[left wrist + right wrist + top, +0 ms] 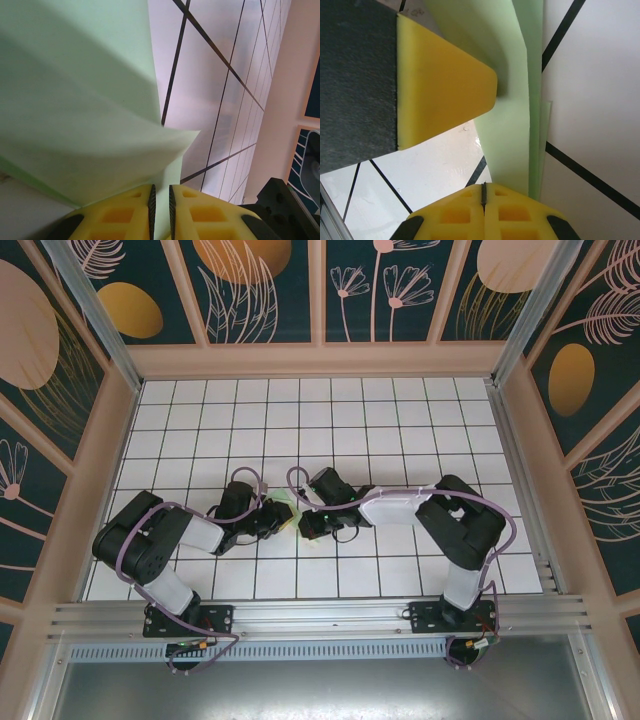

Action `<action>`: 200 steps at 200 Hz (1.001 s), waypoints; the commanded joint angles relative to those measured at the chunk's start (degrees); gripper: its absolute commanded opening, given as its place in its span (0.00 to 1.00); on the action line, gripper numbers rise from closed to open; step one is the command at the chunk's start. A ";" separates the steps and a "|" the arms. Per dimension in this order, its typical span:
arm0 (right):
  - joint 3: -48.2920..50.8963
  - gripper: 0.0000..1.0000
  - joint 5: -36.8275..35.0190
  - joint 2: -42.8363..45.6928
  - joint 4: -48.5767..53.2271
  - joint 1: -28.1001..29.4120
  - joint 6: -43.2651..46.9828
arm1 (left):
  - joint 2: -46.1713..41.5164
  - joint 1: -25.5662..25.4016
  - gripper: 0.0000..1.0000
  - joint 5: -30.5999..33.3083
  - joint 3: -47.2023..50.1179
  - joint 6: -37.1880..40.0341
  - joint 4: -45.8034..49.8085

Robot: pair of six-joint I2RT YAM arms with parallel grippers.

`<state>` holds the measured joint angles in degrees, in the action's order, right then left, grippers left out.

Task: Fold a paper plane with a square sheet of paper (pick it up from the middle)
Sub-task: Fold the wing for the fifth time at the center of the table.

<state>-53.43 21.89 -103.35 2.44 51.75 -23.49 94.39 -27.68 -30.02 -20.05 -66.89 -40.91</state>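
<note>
Left wrist: left fingers narrow, slightly apart, paper beyond, not pinched. Right wrist: right fingers pressed together, paper alongside; grip on it indiscernible.

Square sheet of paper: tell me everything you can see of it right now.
The square sheet of paper is thin, matte, pale mint green, folded into overlapping layers with one flap curling. It sits between both grippers. The left gripper is at it with yellow fingers slightly apart, not pinching it; the right gripper is shut beside it, contact unclear.
</note>
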 commanded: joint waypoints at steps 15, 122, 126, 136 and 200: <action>0.60 0.00 -1.28 -1.04 1.64 -0.49 -0.64 | 2.55 0.17 0.19 7.36 1.42 2.40 9.68; 3.08 0.00 1.96 4.29 1.43 -1.72 -0.29 | 2.69 0.17 0.18 7.88 1.33 2.86 10.58; 3.20 0.00 2.16 4.50 1.39 -1.79 -0.33 | 2.68 0.17 0.18 7.88 1.33 2.91 10.58; 3.48 0.00 2.41 4.92 1.39 -1.99 -0.42 | 2.62 0.21 0.18 7.83 1.33 2.99 10.58; 5.22 0.00 2.56 4.30 2.52 -1.91 -0.51 | 2.65 0.22 0.18 7.89 1.35 3.03 10.59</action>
<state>-49.45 23.97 -100.12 2.83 49.95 -23.49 94.32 -27.73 -29.76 -20.05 -66.63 -40.64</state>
